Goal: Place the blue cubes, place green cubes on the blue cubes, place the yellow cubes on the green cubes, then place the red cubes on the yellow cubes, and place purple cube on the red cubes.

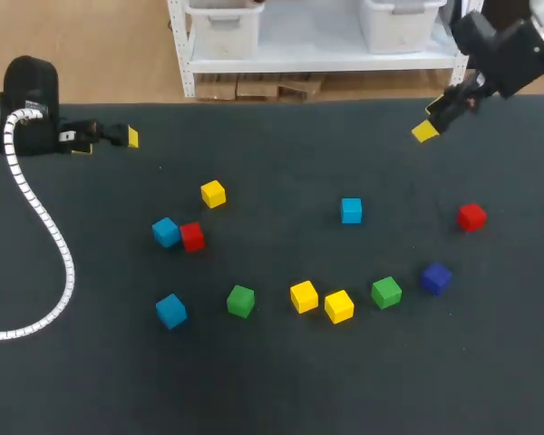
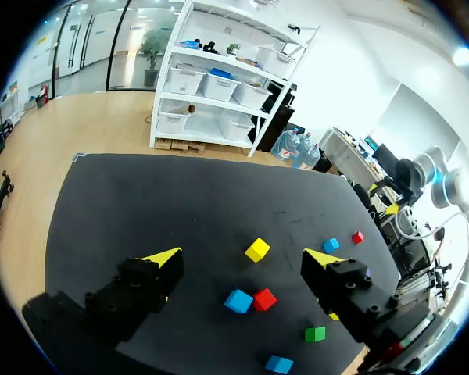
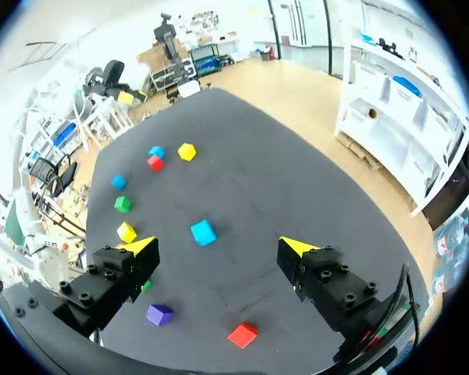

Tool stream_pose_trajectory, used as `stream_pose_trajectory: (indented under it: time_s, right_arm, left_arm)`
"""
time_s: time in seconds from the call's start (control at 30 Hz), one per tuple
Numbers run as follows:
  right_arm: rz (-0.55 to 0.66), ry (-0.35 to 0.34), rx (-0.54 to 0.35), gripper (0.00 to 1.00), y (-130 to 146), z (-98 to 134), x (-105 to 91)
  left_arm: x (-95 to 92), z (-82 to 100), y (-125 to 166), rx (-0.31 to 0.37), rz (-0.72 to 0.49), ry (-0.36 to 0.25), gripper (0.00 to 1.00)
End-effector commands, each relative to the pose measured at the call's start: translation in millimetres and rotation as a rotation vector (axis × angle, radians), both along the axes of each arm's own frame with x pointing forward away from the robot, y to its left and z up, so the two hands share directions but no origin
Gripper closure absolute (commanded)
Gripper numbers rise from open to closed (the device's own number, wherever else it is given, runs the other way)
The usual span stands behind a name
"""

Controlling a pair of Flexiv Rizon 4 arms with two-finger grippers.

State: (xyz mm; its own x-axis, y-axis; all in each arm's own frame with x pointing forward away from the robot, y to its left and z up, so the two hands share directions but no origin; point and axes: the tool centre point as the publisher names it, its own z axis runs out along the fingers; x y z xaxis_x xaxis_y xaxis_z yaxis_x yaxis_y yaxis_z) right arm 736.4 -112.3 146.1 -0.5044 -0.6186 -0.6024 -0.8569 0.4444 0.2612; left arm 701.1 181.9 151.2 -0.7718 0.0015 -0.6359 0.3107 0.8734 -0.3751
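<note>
1. Near row, set loose on the table (image 1: 272, 390) in a shallow arc. From left to right are entered: near blue cube (image 1: 170, 311), left green cube (image 1: 240, 301), first yellow cube (image 1: 304, 296), second yellow cube (image 1: 338, 306) just beside it, right green cube (image 1: 386, 292), purple cube (image 1: 436, 278). None is stacked.
2. Middle ground: left blue cube (image 1: 166, 232) with left red cube (image 1: 192, 236) touching or all but touching it. Centre blue cube (image 1: 350, 210) is placed alone. Right red cube (image 1: 471, 217) is well apart at the right.
3. Slightly farther: far yellow cube (image 1: 213, 193), alone.
4. Far left edge: left gripper (image 2: 243, 258), fingers spread wide, nothing held. It is judged to be parked clear of the cubes so that they can be approached unobstructed.
5. Far right corner: right gripper (image 3: 217, 247), likewise spread wide and empty, held above the table.
6. Condition: every cube lies singly, so the build is judged not begun. The blue cubes are to be positioned first as the base.
</note>
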Motion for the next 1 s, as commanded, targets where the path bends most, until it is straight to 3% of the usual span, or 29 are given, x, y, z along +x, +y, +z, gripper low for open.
stream_pose_trajectory:
  time_s: [0.03, 0.23, 0.6, 1.0]
  right_arm:
    - [-0.036, -0.038, 0.063, 0.00, -4, 6, -6.8]
    - [-0.088, -0.028, 0.140, 0.00, -16, 18, -2.5]
    - [-0.102, -0.091, 0.122, 0.00, -24, 12, -14.2]
    - [-0.186, -0.094, 0.193, 0.00, -45, 22, -12.1]
  left_arm:
    - [-0.4, -1.5, 2, -0.009, -0.007, -0.006, 0.00]
    - [-0.4, -1.5, 2, -0.009, -0.007, -0.006, 0.00]
    - [-0.4, -1.5, 2, -0.009, -0.007, -0.006, 0.00]
    - [-0.4, -1.5, 2, -0.009, -0.007, -0.006, 0.00]
